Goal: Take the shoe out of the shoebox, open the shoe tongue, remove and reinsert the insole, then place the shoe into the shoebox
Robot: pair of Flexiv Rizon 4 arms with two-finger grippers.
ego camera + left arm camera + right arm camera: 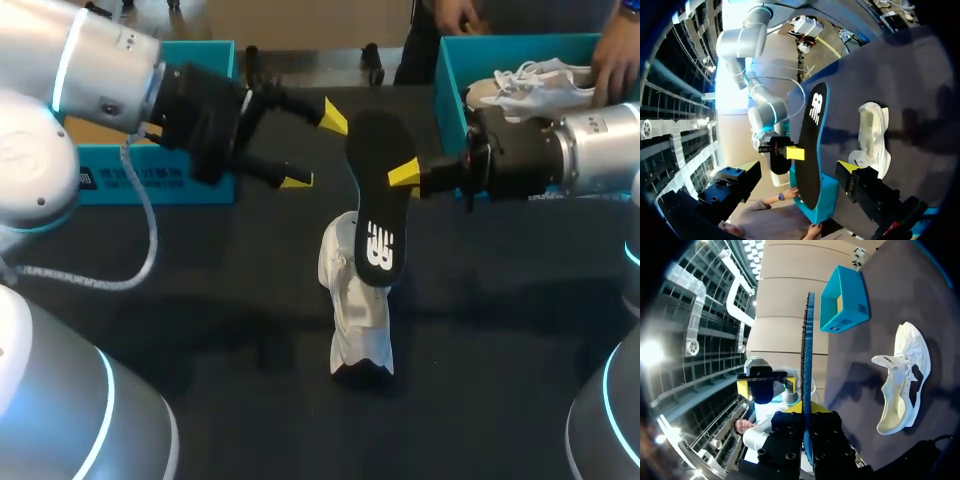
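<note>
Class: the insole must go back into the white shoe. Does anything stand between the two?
Nothing visible does. The insole, held in the right pincer, hangs in the air by the shoe, which lies on the table. The open left pincer stands off to the insole's far side, not between them.

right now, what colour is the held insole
The insole is black with a white logo; best in the head view.

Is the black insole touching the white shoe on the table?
Apart. The right wrist view shows bare table between the insole, held in the right gripper, and the shoe.
</note>
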